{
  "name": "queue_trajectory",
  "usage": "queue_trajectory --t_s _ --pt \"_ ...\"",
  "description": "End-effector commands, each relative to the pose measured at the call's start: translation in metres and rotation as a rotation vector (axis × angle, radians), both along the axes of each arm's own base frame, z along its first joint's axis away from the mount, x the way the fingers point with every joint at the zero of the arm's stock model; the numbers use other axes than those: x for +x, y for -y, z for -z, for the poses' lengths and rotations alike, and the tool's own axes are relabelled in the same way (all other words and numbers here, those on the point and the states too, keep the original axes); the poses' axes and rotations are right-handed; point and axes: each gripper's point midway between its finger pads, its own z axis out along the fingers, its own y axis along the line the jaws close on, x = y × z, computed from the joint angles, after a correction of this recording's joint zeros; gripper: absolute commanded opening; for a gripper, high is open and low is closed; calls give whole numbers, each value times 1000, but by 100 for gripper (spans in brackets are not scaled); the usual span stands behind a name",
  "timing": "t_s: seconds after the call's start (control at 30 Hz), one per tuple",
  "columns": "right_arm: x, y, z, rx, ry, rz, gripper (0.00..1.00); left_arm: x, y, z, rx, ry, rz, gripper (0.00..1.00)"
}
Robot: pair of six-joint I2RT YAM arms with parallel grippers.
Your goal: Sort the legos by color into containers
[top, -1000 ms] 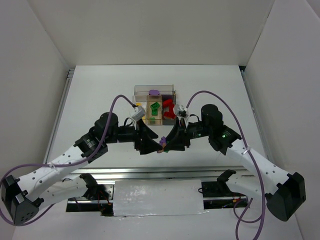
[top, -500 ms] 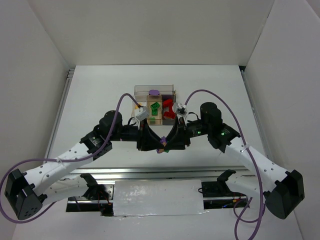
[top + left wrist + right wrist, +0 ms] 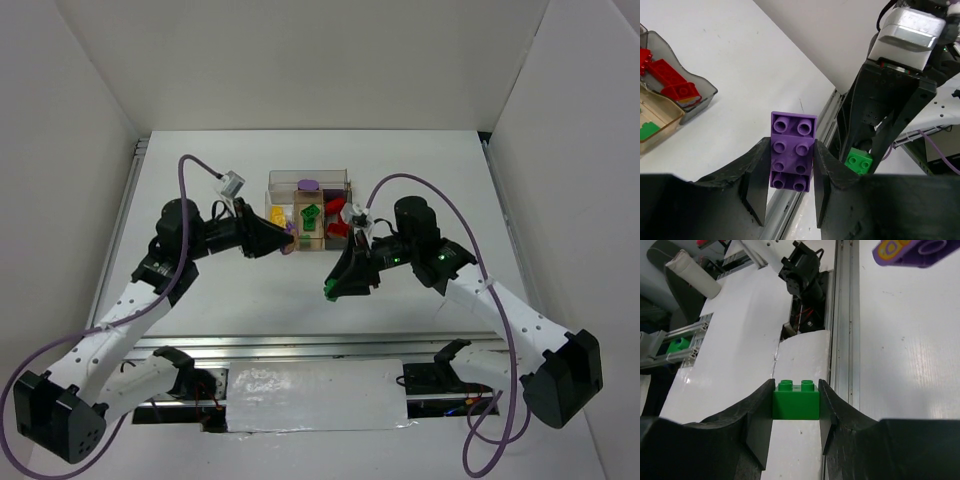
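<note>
Overhead view down on table [image 3: 450, 180], wrist views close behind left hand [image 3: 790, 165], right hand [image 3: 796, 401], all sharing tabletop.

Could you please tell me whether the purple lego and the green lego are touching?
Apart. The left wrist view shows the purple lego between the left fingers and the green lego in the right fingers, a clear gap between them.

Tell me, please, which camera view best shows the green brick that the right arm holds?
Right wrist: the green brick is centred, clamped by the right end effector. Left wrist shows it small and partly hidden; top external, only a green speck.
</note>
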Motion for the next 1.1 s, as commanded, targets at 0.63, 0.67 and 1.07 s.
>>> queue_trajectory --t_s 0.63,0.67,1.07 --pt "96 46 -5 -14 -226 891 0 299 -43 67 281 48 -802 0" --pt "93 45 -3 -19 -231 876 0 303 -42 72 290 45 -803 0" --pt "84 30 12 -34 -277 764 0 336 -47 127 357 -36 -810 44"
